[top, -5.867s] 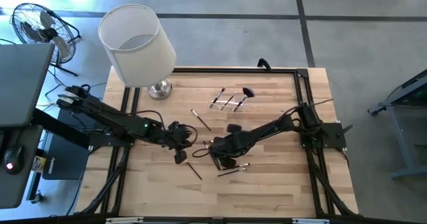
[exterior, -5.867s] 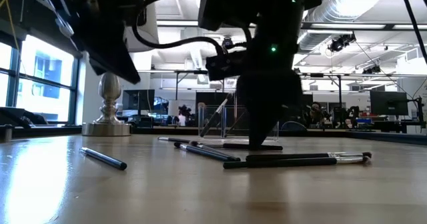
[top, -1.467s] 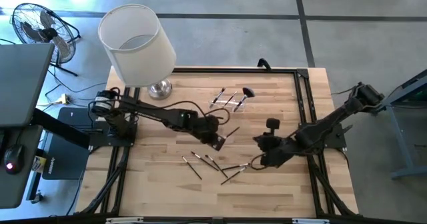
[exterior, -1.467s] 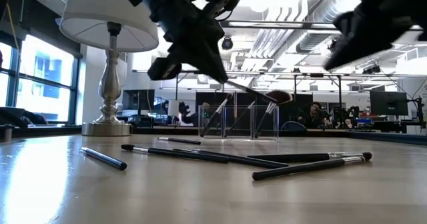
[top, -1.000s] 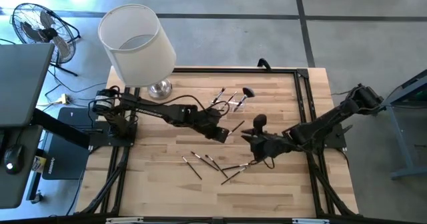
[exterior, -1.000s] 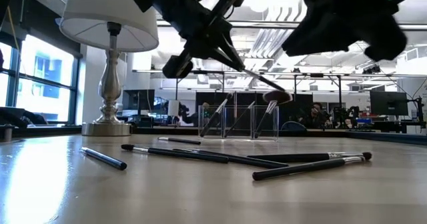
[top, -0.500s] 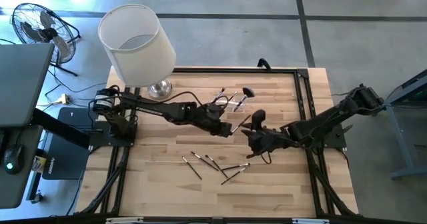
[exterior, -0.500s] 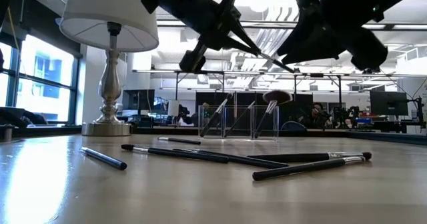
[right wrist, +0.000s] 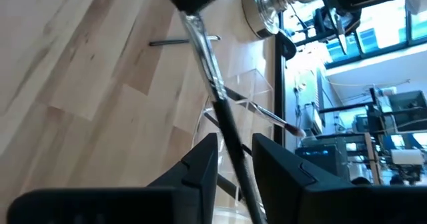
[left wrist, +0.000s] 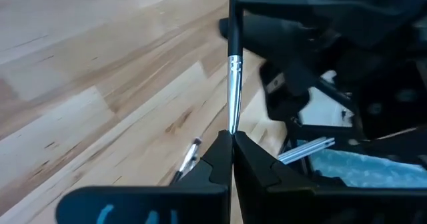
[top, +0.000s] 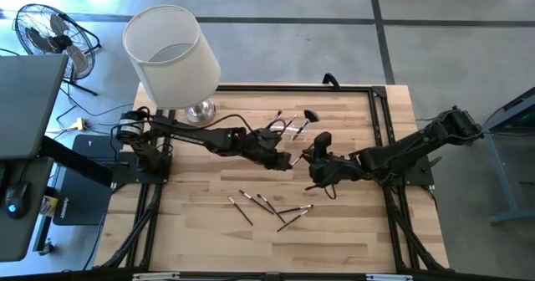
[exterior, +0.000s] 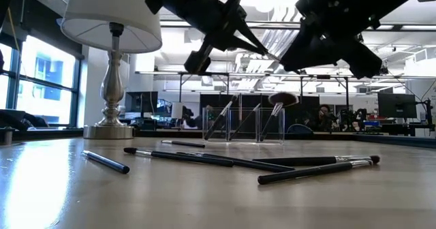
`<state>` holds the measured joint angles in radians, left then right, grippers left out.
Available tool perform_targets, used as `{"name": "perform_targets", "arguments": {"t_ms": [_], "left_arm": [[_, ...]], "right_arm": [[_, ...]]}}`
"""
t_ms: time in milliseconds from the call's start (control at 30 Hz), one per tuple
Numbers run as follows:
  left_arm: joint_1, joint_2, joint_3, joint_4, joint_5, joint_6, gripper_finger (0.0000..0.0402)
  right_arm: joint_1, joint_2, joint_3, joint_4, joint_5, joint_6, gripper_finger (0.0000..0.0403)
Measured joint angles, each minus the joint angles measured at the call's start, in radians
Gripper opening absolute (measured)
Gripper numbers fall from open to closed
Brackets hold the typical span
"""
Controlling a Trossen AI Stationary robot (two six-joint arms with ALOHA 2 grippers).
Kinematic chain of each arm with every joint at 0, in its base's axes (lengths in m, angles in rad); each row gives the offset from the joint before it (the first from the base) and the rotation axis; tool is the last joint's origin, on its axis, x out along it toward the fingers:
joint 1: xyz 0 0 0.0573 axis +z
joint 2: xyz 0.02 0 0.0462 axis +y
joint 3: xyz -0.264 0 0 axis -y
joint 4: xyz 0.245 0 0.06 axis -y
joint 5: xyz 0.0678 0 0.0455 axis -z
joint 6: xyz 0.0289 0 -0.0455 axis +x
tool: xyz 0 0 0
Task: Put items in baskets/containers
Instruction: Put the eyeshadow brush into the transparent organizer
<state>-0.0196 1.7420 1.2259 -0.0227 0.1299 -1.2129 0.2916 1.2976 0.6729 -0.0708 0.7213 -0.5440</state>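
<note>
My left gripper (top: 286, 157) is shut on a slim makeup brush (top: 297, 156), held in the air over the middle of the table. Its dark handle (right wrist: 230, 134) runs between the two fingers of my right gripper (top: 312, 160), which is open; the fingers stand on either side of the handle and I cannot tell whether they touch it. The clear holder (top: 287, 127) stands beyond them on the far side, with a few brushes leaning in it, one with a fluffy reddish-brown head (top: 311, 114). Several loose brushes (top: 267, 204) lie flat on the near side. My left gripper pinches the brush by the end of its silver ferrule (left wrist: 231, 121) between its two fingertips. The brush sticks straight out from the fingers, in line with them, its handle end toward my right gripper. It is lifted clear of the table and slopes slightly downward (exterior: 269, 53).
A lamp with a big white shade (top: 171, 55) and a silver base (top: 201, 111) stands at the far left corner. A black frame (top: 380, 122) borders the table. In the low view the loose brushes (exterior: 317, 169) lie in front of the holder (exterior: 244, 125).
My left gripper has risen with the brush and gone a little toward the far right, toward the holder. My right gripper has come toward the table's far side, up to the brush, so that the handle now lies between its fingers.
</note>
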Motion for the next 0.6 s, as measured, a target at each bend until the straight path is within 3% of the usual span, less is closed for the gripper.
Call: {"name": "perform_targets", "arguments": {"t_ms": [333,600], "left_arm": [[0.0,0.0,0.0,0.052,0.003,0.001,0.0],[0.0,-0.002,0.001,0.056,-0.005,0.014,0.0]], "right_arm": [[-0.017,0.0,0.0,0.0,-0.001,-0.007,0.008],[-0.017,0.003,-0.002,-0.022,-0.045,0.064,0.0018]]}}
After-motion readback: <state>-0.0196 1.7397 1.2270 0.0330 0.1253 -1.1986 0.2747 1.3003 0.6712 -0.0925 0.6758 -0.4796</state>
